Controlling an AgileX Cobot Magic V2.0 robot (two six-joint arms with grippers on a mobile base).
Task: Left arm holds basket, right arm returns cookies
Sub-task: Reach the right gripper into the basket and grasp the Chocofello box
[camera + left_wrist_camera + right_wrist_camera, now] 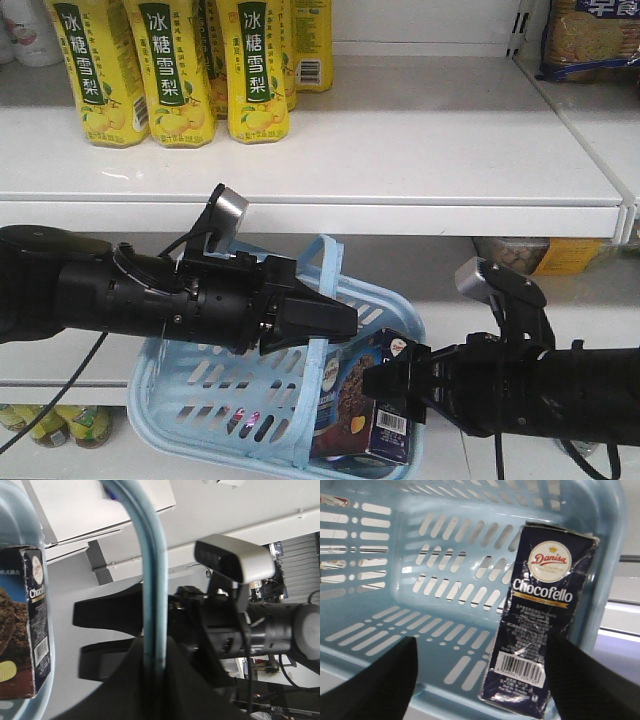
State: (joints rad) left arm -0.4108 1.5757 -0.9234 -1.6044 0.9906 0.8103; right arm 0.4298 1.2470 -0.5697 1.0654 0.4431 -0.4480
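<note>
Light blue basket (190, 395), hung tilted before the shelf (450, 150) by its handle (152, 580) from the left arm (130, 295); left jaws pressed together on that strap. Inside, cookies (362, 405) standing on end, at the end nearest the right arm (540, 385); right jaws spread, level with the box and loosely flanking it in the right wrist view, pinching nothing.

Hazards, as judged from this arrangement:

(a) Off-centre closure. Box nearer one jaw than the other; likely to be shoved sideways or twisted against the slotted wall rather than squeezed squarely.

(b) Swinging support. Hung from a single thin strap, hence free to rock away under any push from the right arm; possible miss or glancing contact.

(c) Crushing. Cardboard smooth on the visible face, yet prone to buckle under a hard squeeze, then to slip.

(d) Snagging on withdrawal. Handle close above the box, rim just beside it; risk of catching either, dragging the basket and loosening the left hold.

(e) Crowded shelf. At the left, yellow bottles (165, 70); at the far right, a biscuit packet (590, 40); risk of a knock from placement too near either.
</note>
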